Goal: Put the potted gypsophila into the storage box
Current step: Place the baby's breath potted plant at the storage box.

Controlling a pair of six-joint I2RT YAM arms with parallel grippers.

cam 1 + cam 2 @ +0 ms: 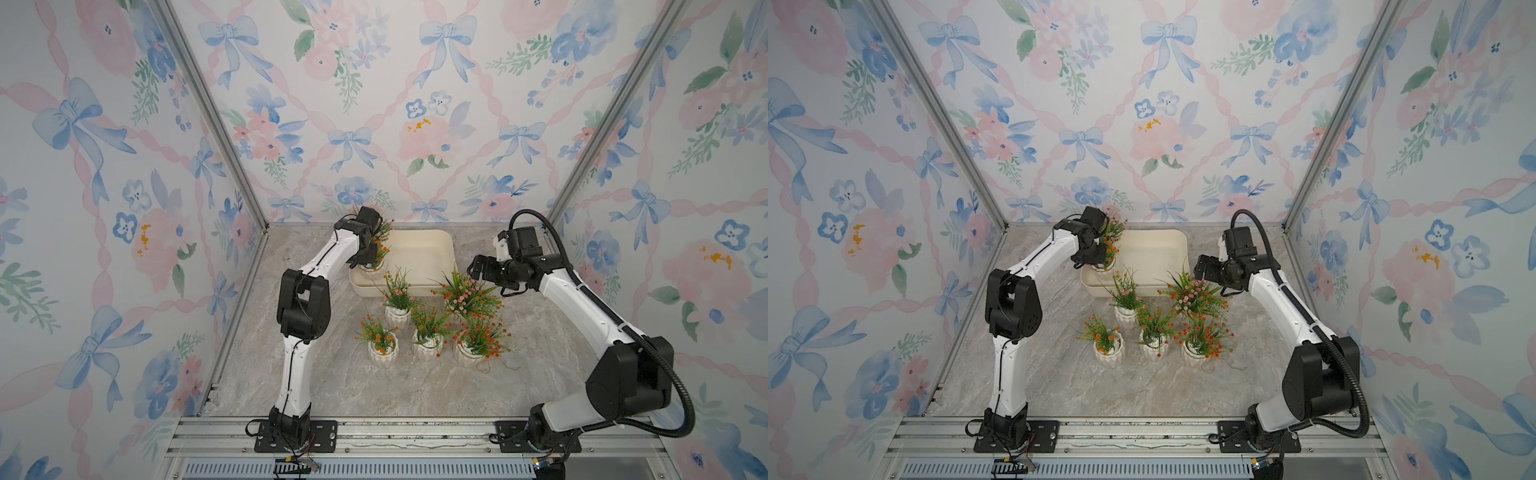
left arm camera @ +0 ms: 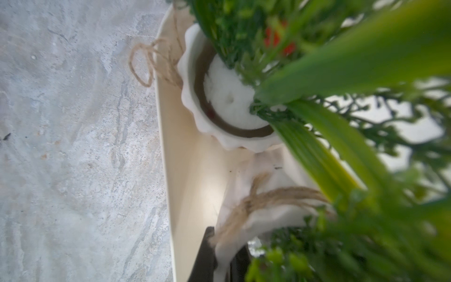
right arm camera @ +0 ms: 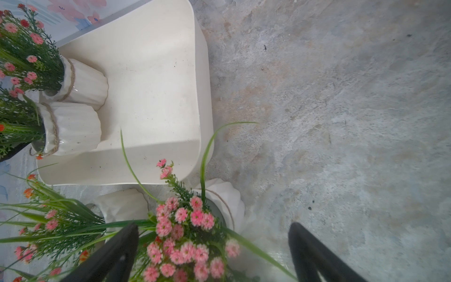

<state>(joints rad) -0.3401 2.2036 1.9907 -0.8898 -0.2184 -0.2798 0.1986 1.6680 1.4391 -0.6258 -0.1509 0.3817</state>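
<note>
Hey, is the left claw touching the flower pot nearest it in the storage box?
Touching. The left wrist view shows the left claw shut, its dark fingers pinching the white rim of that pot.

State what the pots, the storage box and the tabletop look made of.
Pots: likely glazed ceramic; white ribbed walls carry glossy highlights. Storage box: probably matte plastic; cream, smooth, rounded moulded corners, no shine. Tabletop: stone-look surface, grey-beige veining; real marble or printed laminate cannot be told.
</note>
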